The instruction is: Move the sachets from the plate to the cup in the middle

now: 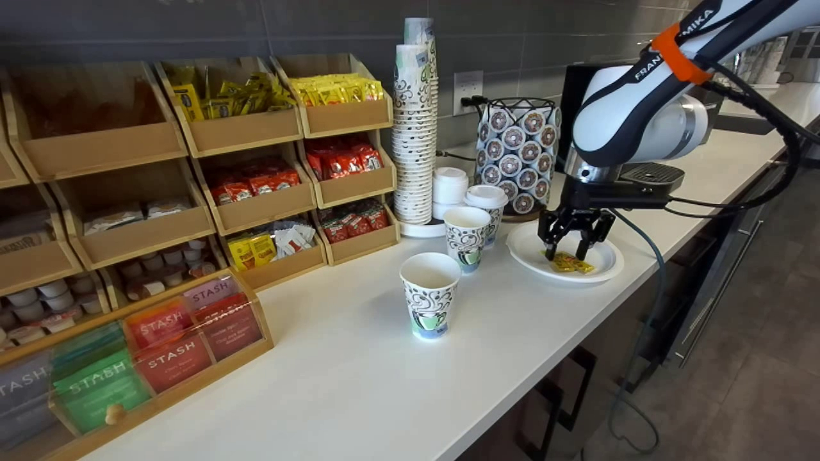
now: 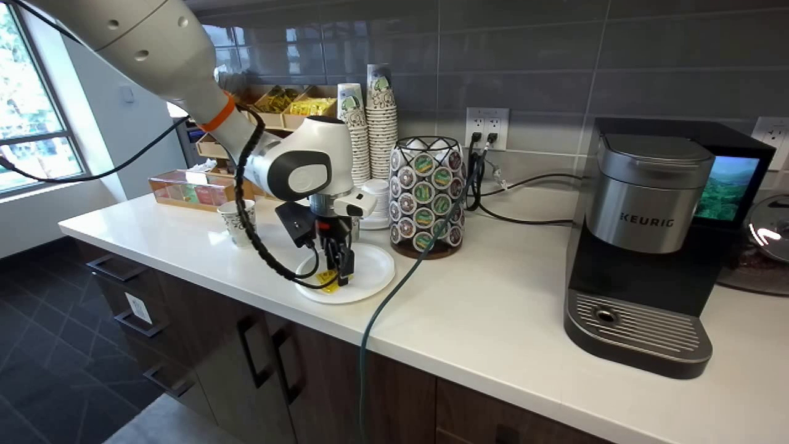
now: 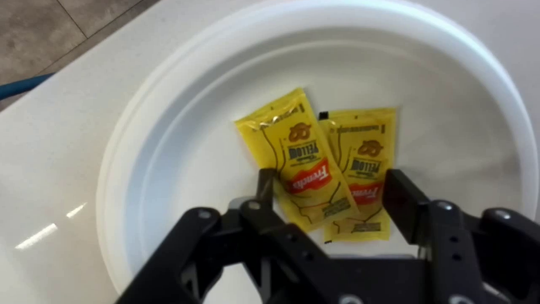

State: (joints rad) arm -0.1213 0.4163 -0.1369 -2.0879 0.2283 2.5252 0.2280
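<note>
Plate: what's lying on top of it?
In the wrist view, two yellow sachets show, one overlapping the other; the overlapped part and the plate beneath are covered.

White arm (image 2: 191,86), black-trimmed, round dimples (image 2: 141,55); orange band (image 1: 679,54) around it. Pale lettering (image 1: 648,66) on black, partly hidden. Ribbed black cable (image 2: 239,191) alongside. Silvery wrist collar (image 1: 583,169). Tool (image 3: 331,185) black, angular, many-jointed, round silvery screw heads (image 3: 204,214).
</note>
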